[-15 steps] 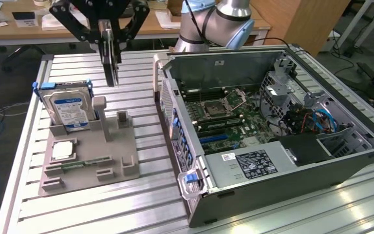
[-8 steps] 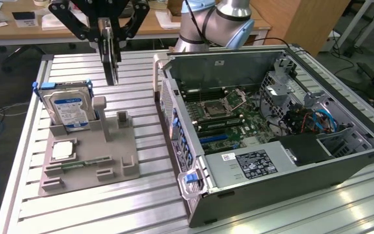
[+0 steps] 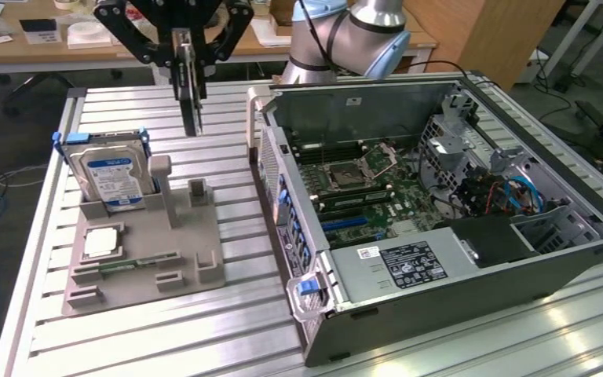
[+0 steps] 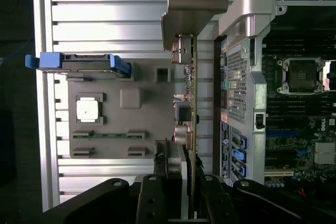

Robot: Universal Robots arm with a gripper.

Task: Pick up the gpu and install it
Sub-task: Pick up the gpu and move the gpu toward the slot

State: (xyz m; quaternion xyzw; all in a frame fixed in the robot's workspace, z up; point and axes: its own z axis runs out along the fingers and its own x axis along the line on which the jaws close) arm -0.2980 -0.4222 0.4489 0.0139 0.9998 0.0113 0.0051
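Gripper clamped on gpu; card hangs straight below, long axis level; open computer case beside, lower.

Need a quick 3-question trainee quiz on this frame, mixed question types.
1. True or false: the end effector is shut on the graphics card, holding it edge-on, clear of the grey tray.
2. What stands upright in the tray? A) hard drive B) mug C) keyboard
3. Fill in: the open computer case sits to the exterior view's ____ of the tray.
Key: 1 true; 2 A; 3 right.
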